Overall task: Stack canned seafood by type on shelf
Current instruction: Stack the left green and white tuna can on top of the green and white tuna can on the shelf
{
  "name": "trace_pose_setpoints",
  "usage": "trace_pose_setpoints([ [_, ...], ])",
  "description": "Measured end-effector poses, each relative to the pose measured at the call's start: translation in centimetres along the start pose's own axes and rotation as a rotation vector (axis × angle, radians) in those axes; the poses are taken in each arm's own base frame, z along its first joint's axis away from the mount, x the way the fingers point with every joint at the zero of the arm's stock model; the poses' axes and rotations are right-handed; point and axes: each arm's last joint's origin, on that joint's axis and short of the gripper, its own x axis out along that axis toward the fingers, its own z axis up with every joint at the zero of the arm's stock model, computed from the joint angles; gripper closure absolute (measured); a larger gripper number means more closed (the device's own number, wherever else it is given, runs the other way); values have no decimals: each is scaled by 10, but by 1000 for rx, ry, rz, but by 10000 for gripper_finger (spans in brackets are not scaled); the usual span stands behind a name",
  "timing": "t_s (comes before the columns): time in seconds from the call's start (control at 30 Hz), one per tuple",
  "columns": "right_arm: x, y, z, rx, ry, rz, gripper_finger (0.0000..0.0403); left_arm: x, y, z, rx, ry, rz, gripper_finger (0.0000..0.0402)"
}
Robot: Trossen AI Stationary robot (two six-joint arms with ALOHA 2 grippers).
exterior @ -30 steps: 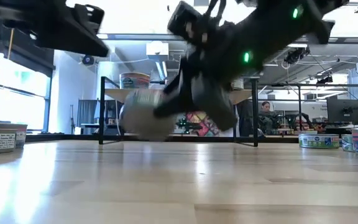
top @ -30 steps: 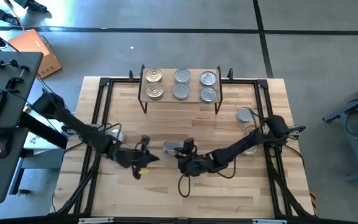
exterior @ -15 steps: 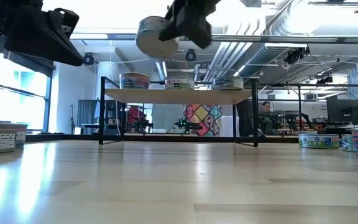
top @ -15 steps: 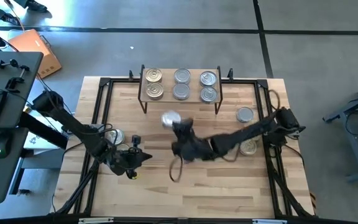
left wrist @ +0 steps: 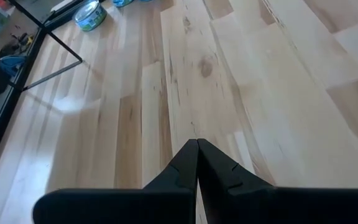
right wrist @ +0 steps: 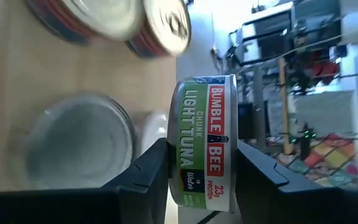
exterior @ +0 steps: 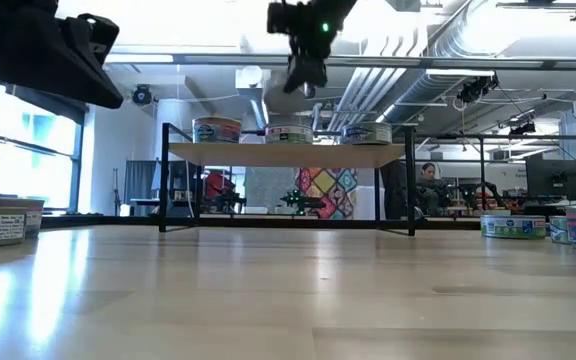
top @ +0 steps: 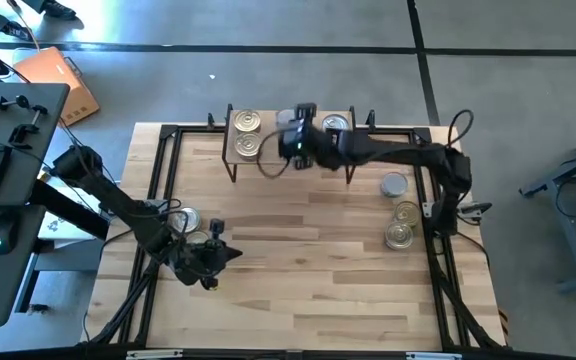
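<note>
Right gripper (right wrist: pixel 205 180): clamped on tuna tin (right wrist: pixel 205 146) above shelf (top: pixel 291 138); label legible only in right wrist view.
Left gripper (left wrist: pixel 197 163): fingers pressed together, empty, over table (top: pixel 298 250).

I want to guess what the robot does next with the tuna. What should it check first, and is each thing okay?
1. Tin held firmly: ok. The right gripper is shut on the round green-labelled Bumble Bee tuna tin.
2. Tin above the shelf: ok. The high view shows the right gripper over the low light wood shelf on black legs.
3. Tins of the same kind below: cannot tell. Silver-lidded tins sit underneath, but their labels are hidden.
4. Tin level: cannot tell.
5. Left gripper out of the way: ok. The left gripper is shut, low over the butcher-block table, away from the shelf.
</note>
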Motion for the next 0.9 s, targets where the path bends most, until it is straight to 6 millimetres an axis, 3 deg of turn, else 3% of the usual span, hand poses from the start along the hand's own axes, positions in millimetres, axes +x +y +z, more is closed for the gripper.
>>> trace_pose_setpoints([
  [0.17, 28, -15, -23, 8, 51, 8, 277, -1, 0, -1, 3, 8, 12, 401],
  [0.33, 43, -21, -31, 28, 22, 47, 276, -1, 0, -1, 3, 9, 15, 402],
  [0.6, 56, -7, -32, 1, 46, 96, 276, -1, 0, -3, -13, 19, 19, 402],
  [0.9, 53, -6, -31, 13, 42, 113, 276, -1, -1, -3, -8, 21, 18, 402],
])
